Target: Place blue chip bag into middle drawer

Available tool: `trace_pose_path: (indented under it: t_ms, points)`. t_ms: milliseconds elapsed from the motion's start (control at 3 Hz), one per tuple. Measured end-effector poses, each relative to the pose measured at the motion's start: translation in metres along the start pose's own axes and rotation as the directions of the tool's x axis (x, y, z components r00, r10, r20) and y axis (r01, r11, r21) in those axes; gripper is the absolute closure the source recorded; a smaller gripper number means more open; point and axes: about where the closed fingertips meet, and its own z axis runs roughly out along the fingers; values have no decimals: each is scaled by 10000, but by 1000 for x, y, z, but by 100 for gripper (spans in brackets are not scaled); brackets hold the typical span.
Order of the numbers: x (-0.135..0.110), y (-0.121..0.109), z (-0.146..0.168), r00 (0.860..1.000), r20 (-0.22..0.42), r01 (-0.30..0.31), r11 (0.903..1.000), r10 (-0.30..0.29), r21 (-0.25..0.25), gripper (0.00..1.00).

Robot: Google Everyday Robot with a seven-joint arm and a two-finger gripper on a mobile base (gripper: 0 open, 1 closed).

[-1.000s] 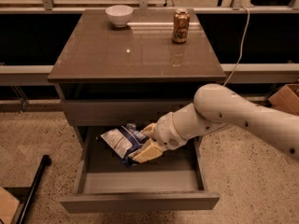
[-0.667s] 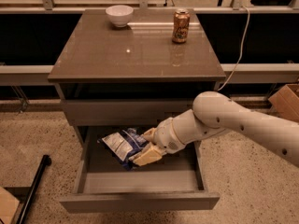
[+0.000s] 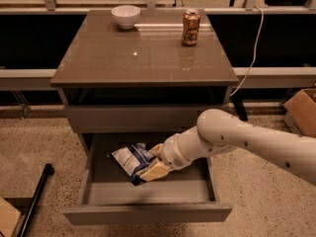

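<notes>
The blue chip bag (image 3: 129,159), dark blue and white foil, sits tilted inside the open middle drawer (image 3: 148,194), toward its back left. My gripper (image 3: 152,163) reaches down into the drawer from the right and its tan fingers (image 3: 154,171) are closed on the bag's right edge. The white arm (image 3: 237,142) crosses over the drawer's right side and hides part of its floor. The bag's lower corner is close to the grey drawer floor; I cannot tell if it touches.
A brown drink can (image 3: 190,27) and a white bowl (image 3: 125,16) stand at the back of the cabinet's top (image 3: 143,58). A shallower closed drawer front (image 3: 143,118) is above the open drawer. A cardboard box (image 3: 302,110) is at right, a black pole (image 3: 34,201) at left.
The arm has moved down inside the drawer, and the bag has moved with it, a little lower. The gripper still holds the bag.
</notes>
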Motion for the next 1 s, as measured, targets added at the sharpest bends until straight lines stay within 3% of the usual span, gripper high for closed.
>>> trace_pose_path:
  t_ms: [333, 1000]
  points:
    - [40, -21, 22, 9990, 208, -400, 9991, 396, 163, 100]
    - [119, -55, 56, 9873, 269, -1572, 9873, 1566, 238, 58]
